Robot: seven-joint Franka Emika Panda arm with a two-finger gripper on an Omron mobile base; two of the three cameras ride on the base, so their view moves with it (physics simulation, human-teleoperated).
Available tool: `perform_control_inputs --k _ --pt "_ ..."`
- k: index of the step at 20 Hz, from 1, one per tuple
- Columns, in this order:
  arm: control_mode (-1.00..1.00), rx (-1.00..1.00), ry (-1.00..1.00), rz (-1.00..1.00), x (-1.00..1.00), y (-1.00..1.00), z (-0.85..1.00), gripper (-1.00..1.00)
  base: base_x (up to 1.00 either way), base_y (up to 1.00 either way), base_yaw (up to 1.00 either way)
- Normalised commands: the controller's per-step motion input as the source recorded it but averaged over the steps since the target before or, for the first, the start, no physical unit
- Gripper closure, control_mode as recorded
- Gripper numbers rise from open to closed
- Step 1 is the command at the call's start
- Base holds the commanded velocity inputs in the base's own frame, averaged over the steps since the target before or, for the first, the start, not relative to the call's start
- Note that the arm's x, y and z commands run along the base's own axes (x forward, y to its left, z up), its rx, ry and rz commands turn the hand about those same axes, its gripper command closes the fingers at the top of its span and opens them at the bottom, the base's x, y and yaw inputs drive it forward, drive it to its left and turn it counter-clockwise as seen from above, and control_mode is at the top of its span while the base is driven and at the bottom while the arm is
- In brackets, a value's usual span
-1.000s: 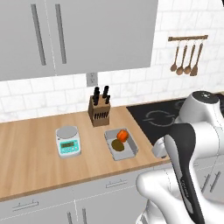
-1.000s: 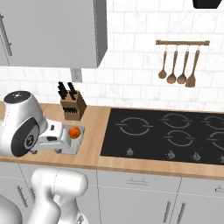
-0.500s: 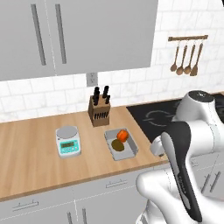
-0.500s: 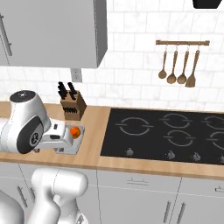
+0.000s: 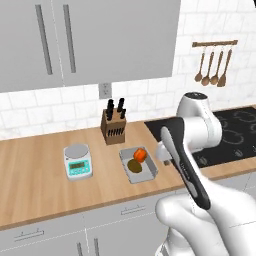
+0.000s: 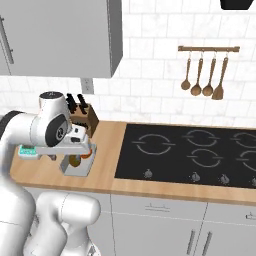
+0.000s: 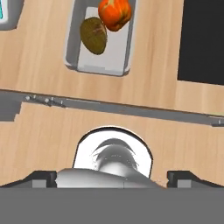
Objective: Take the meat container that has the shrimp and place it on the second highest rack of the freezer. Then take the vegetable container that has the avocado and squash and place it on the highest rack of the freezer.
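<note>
The vegetable container [image 5: 145, 175] is a shallow grey tray on the wooden counter, just left of the stove. In it lie the round orange squash [image 5: 140, 155] and the dark brown-green avocado [image 5: 134, 165]. My gripper [image 6: 74, 156] hangs short of the tray's near side. In the hand view the vegetable container [image 7: 103, 61] lies at the top, with the avocado [image 7: 93, 35] and the squash [image 7: 114, 13] inside. My gripper [image 7: 113, 177] is open, its dark fingertips [image 7: 41, 177] wide apart with nothing between them. The meat container, the shrimp and the freezer are out of view.
A kitchen scale [image 5: 78, 161] stands left of the tray and a knife block [image 5: 113, 127] behind it at the wall. The black stove [image 6: 195, 155] takes up the counter to the right. Wooden utensils [image 6: 205, 75] hang above it, and grey upper cabinets [image 5: 90, 40] overhang the counter.
The arm's upper joints have risen and moved forward towards the wall. The hand has moved forward but is still short of the tray, and the tray has not moved.
</note>
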Motion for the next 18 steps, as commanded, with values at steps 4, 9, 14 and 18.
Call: perform_control_inputs --k 4,9,14,18 --pt "-1.0 0.09 0.03 -0.18 0.83 0.0 -0.54 -1.0 0.0 0.0 0.0" --pt "-1.0 -0.01 0.24 -0.15 0.9 0.0 -0.45 -1.0 0.0 0.0 0.0" --pt "-1.0 -0.04 0.22 -0.05 0.54 0.0 -0.33 -1.0 0.0 0.0 0.0" --pt "-1.0 0.0 0.13 -0.03 0.28 0.0 -0.29 -1.0 0.0 0.0 0.0"
